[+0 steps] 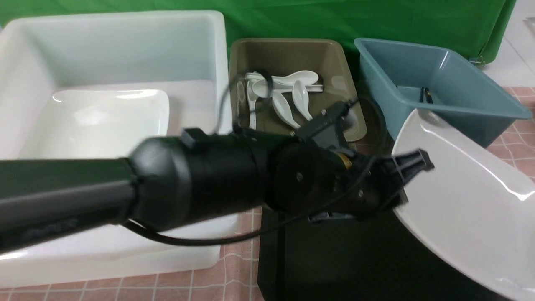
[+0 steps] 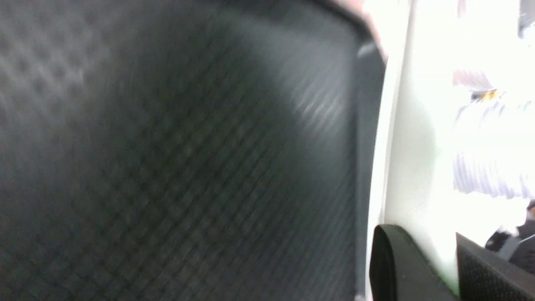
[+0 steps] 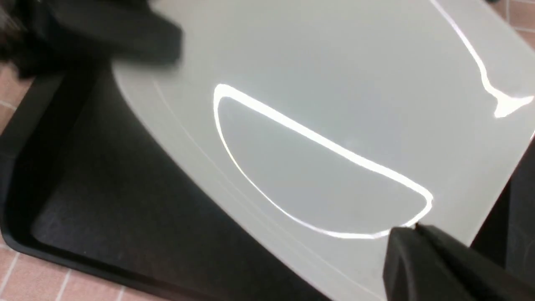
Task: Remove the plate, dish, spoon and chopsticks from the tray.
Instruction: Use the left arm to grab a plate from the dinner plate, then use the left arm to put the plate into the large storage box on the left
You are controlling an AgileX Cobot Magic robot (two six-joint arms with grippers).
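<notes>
The large white plate [image 1: 468, 200] is tilted and held above the black tray [image 1: 334, 259]. My left gripper [image 1: 403, 175] reaches across from the left and is shut on the plate's left rim. In the left wrist view the rim [image 2: 418, 167] runs between its two fingers [image 2: 388, 267]. My right gripper [image 3: 407, 234] is shut on the plate's [image 3: 334, 104] other edge, with one finger on top and the other hidden beneath. The right arm is hidden in the front view. Several white spoons [image 1: 288, 92] lie in the olive tub. Black chopsticks [image 1: 426, 95] lie in the blue tub. No small dish shows.
A big white tub [image 1: 42, 62] at the left holds a second white plate [image 1: 100, 117]. The olive tub [image 1: 334, 54] and blue tub [image 1: 459, 75] stand behind the tray. The table has a pink checked cloth [image 1: 234, 280]. The left arm [image 1: 167, 184] stretches over the white tub's front.
</notes>
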